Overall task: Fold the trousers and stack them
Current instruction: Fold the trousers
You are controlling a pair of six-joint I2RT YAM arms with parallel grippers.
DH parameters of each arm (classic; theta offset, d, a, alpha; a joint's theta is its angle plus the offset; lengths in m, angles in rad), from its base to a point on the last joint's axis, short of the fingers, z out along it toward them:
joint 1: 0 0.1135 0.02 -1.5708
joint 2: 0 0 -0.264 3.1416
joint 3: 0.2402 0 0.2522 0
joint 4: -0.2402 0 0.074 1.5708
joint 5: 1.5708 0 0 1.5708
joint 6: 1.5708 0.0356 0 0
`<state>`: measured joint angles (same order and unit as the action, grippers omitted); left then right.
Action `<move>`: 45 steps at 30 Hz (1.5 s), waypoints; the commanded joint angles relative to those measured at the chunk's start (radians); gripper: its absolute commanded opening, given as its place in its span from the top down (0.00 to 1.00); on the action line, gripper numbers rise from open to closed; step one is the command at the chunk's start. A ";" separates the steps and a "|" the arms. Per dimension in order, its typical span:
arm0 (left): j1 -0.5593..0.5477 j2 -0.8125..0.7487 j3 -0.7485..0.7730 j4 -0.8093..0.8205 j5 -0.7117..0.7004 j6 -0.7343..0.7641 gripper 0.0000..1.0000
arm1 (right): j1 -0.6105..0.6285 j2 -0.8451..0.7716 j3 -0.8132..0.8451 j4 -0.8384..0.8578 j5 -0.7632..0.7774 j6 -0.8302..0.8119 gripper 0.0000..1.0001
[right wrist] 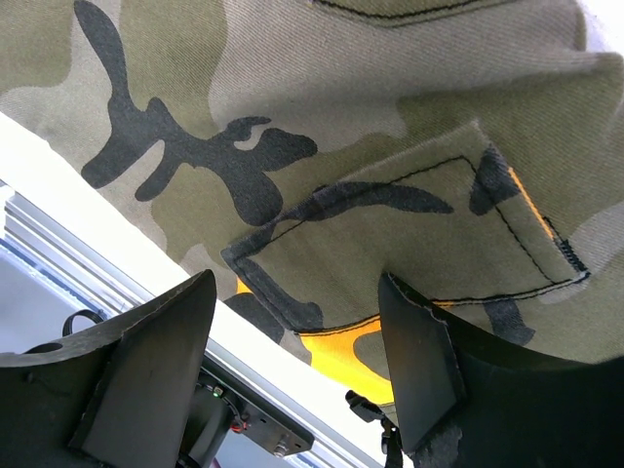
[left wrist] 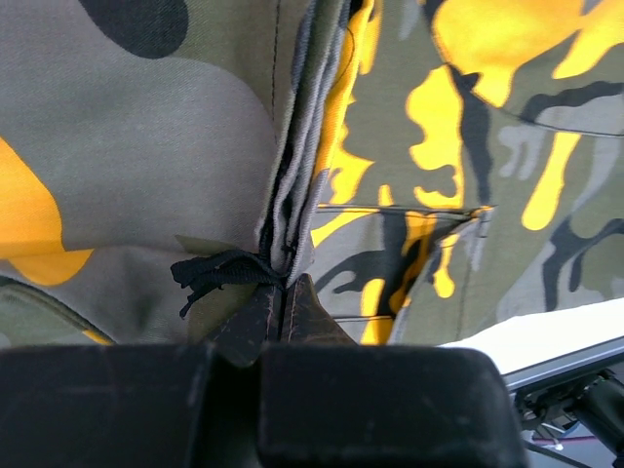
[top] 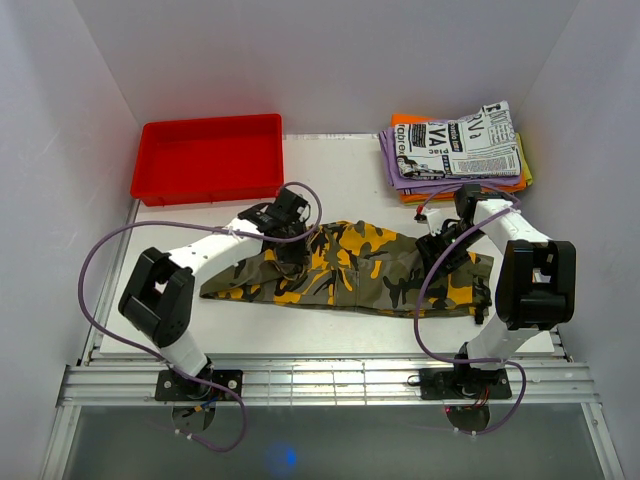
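Observation:
The camouflage trousers (top: 350, 270) lie spread lengthwise across the middle of the table, olive with black and yellow-orange patches. My left gripper (top: 291, 238) is down on their left part. In the left wrist view its tips (left wrist: 283, 302) are shut on a bunched fold of the trousers (left wrist: 409, 175), next to a black drawstring (left wrist: 210, 273). My right gripper (top: 440, 246) hovers over the right part. It stands open (right wrist: 297, 341) above a stitched pocket (right wrist: 409, 234), with nothing between its fingers (right wrist: 156, 370).
A red tray (top: 210, 155) stands at the back left. At the back right sits a stack of folded garments (top: 460, 150), a newspaper-print one on top of purple and orange ones. The metal rail (top: 330, 380) runs along the near table edge.

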<state>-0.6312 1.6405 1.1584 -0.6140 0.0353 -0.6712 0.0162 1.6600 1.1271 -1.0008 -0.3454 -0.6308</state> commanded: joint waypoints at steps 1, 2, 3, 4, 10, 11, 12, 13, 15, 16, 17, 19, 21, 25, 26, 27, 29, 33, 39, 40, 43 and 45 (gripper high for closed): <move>-0.031 -0.002 0.067 0.016 0.021 -0.025 1.00 | 0.002 0.000 0.002 -0.019 -0.027 0.008 0.27; -0.035 0.002 0.073 0.016 0.020 -0.025 1.00 | 0.002 0.000 0.000 -0.019 -0.030 0.008 0.27; -0.039 0.011 0.083 0.016 0.020 -0.027 1.00 | 0.002 0.001 0.000 -0.019 -0.030 0.008 0.27; -0.044 0.016 0.084 0.017 0.018 -0.028 1.00 | 0.002 0.003 0.000 -0.019 -0.032 0.008 0.27; -0.062 0.061 0.115 0.026 0.035 -0.034 1.00 | 0.002 0.004 0.002 -0.019 -0.035 0.008 0.27; -0.067 0.065 0.118 0.028 0.040 -0.033 1.00 | 0.002 0.006 0.002 -0.021 -0.035 0.008 0.27; -0.071 0.071 0.121 0.028 0.041 -0.033 0.99 | 0.001 0.007 0.003 -0.019 -0.035 0.006 0.27; -0.077 0.080 0.129 0.034 0.041 -0.031 0.98 | 0.002 0.009 0.005 -0.019 -0.035 0.006 0.27; -0.082 0.090 0.136 0.039 0.043 -0.025 0.78 | 0.002 0.012 0.008 -0.019 -0.037 0.008 0.27; -0.082 0.094 0.142 0.039 0.044 -0.024 0.69 | 0.001 0.014 0.011 -0.019 -0.038 0.008 0.26; -0.081 0.097 0.153 0.040 0.048 -0.010 0.65 | 0.001 0.015 0.013 -0.019 -0.040 0.008 0.26; -0.082 0.094 0.170 0.040 0.075 0.018 0.55 | 0.002 0.017 0.019 -0.019 -0.040 0.008 0.26; -0.082 0.068 0.205 0.040 0.119 0.108 0.46 | 0.002 0.017 0.025 -0.022 -0.037 0.005 0.26; -0.055 -0.036 0.218 0.036 0.287 0.352 0.29 | 0.002 -0.005 0.037 -0.030 -0.046 -0.013 0.26; -0.039 -0.062 0.212 0.028 0.334 0.404 0.27 | 0.001 -0.009 0.046 -0.033 -0.064 -0.018 0.26; -0.021 -0.105 0.196 0.014 0.385 0.497 0.26 | 0.002 -0.012 0.052 -0.036 -0.076 -0.024 0.26; 0.075 -0.134 0.175 -0.038 0.555 0.576 0.26 | 0.002 -0.017 0.074 -0.041 -0.105 -0.043 0.26; 0.237 -0.094 0.162 -0.186 0.670 0.758 0.34 | 0.004 0.012 0.108 -0.038 -0.129 -0.052 0.27; 0.274 -0.044 0.101 -0.205 0.732 0.963 0.43 | 0.004 0.033 0.120 -0.016 -0.162 -0.027 0.28; 0.274 -0.030 0.095 -0.178 0.738 0.961 0.43 | 0.002 0.037 0.120 -0.015 -0.165 -0.024 0.28; 0.260 0.041 0.069 -0.171 0.782 0.979 0.50 | 0.004 0.044 0.119 -0.009 -0.175 -0.014 0.29; 0.225 0.067 0.015 -0.164 0.763 1.018 0.52 | 0.004 0.050 0.115 -0.002 -0.170 -0.001 0.29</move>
<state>-0.3706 1.6958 1.2182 -0.7757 0.7399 0.2565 0.0162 1.7000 1.2148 -1.0157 -0.4820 -0.6540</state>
